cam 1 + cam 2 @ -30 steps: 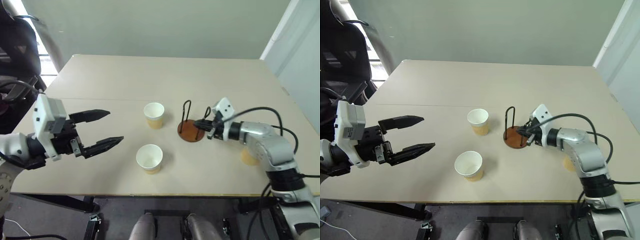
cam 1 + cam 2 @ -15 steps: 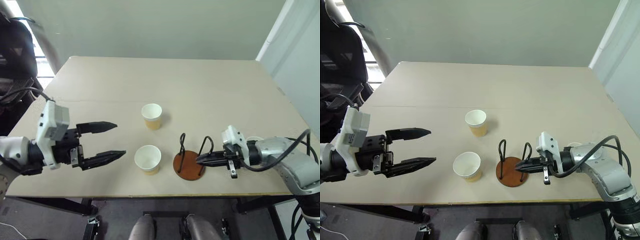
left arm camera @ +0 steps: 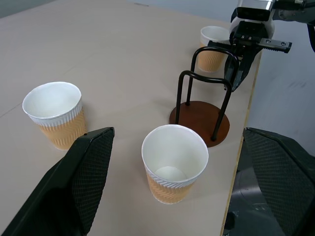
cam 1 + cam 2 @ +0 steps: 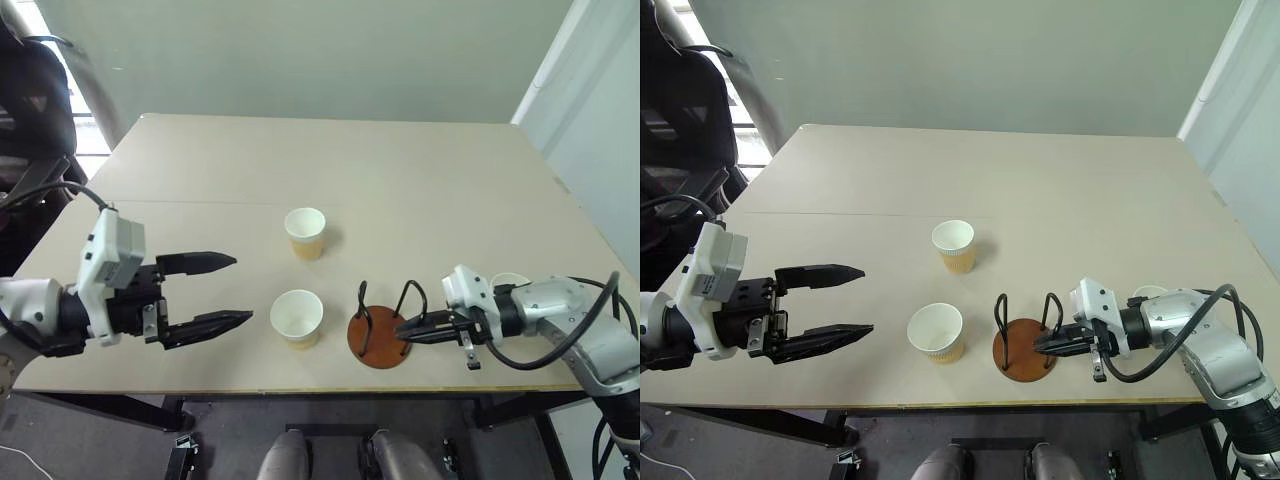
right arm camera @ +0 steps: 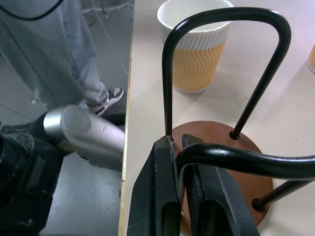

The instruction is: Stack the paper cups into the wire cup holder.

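My right pincer (image 4: 1042, 343) is clamped on the nearer black wire loop of the wire cup holder (image 4: 1024, 348), which sits close to the tabletop's (image 4: 300, 150) near edge. I read the step in hand as positioning the holder, and to do it well I'd keep the round reddish-brown base flat and slide it without tipping: a grip on a thin, smooth wire can let the stand pivot, so I'd go slowly and release only once the disc sits level, well in from the edge.

My left pincer (image 4: 230, 290) hangs with its fingers wide apart and empty, pointing at the nearest paper cup (image 4: 297, 318), which stands upright just beside the holder. I'd close on it gently, since thin paper walls crush easily.

The cups taper, with a ribbed tan-orange zigzag sleeve and a white rolled rim and inside, so they should nest well if dropped in straight between the two loops. A second cup (image 4: 305, 232) stands upright farther back, apart from the first. A third cup (image 3: 213, 46) stands behind my right arm, on the holder's far side from the others.
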Robot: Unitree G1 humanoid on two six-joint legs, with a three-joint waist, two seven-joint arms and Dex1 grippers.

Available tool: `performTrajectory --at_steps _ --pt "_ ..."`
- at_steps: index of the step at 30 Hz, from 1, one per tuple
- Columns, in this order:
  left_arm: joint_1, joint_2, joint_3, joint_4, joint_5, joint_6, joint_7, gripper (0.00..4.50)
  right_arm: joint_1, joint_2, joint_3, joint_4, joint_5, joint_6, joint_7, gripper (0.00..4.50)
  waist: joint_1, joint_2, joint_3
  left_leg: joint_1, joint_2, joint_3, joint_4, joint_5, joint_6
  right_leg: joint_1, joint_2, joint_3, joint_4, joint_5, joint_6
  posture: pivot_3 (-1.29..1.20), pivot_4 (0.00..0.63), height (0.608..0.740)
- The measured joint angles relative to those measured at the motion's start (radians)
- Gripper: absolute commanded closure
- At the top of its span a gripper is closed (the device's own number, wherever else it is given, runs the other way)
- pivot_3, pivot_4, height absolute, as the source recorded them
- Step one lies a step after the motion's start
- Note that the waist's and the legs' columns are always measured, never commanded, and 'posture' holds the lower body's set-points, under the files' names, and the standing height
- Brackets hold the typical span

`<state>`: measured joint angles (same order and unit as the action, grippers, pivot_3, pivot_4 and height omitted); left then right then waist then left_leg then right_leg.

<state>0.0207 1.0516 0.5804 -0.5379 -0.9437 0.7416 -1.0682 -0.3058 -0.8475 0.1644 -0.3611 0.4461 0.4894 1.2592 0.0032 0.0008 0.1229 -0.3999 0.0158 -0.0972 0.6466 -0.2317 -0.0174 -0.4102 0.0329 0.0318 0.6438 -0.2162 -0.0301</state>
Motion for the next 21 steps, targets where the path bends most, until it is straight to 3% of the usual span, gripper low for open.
performTrajectory --at_steps 1,5,9,14,21 --pt "0.0 0.0 0.0 0.0 0.001 0.0 0.0 0.0 -0.003 0.0 0.0 0.002 0.001 0.005 0.002 4.49 0.0 0.0 0.0 0.0 0.0 0.0 0.0 0.0 0.0 0.0 0.0 0.0 0.0 0.0 0.001 0.0 0.15 0.74" --pt "-0.001 0.0 -0.001 -0.001 0.005 -0.002 0.0 0.0 0.0 -0.012 0.02 0.027 -0.019 0.024 0.008 3.45 0.0 -0.002 0.0 -0.001 0.0 0.0 0.0 0.0 0.0 0.0 0.0 0.001 0.0 -0.004 0.006 0.0 0.15 0.74" --pt "-0.004 0.0 -0.002 -0.001 0.007 -0.007 -0.001 0.0 0.008 -0.036 0.044 0.051 -0.055 0.019 0.016 2.0 0.001 -0.001 0.001 -0.003 0.0 0.0 0.0 -0.001 0.0 -0.003 0.0 0.001 0.0 -0.002 0.001 0.0 0.15 0.74" --pt "-0.016 0.0 -0.01 -0.001 0.007 -0.019 -0.001 0.0 0.008 -0.106 0.044 0.04 -0.079 -0.003 0.037 0.15 0.002 -0.001 0.001 -0.004 0.0 0.0 0.0 -0.006 0.001 -0.003 0.0 0.001 0.0 -0.001 0.008 0.0 0.15 0.74" --pt "-0.068 0.002 -0.048 0.012 0.009 -0.036 -0.024 0.0 0.004 -0.231 -0.069 -0.013 -0.072 -0.036 0.065 0.04 0.004 -0.001 0.001 -0.004 0.0 0.0 0.0 -0.009 0.001 -0.002 0.0 0.001 -0.001 -0.002 0.009 0.0 0.15 0.74"
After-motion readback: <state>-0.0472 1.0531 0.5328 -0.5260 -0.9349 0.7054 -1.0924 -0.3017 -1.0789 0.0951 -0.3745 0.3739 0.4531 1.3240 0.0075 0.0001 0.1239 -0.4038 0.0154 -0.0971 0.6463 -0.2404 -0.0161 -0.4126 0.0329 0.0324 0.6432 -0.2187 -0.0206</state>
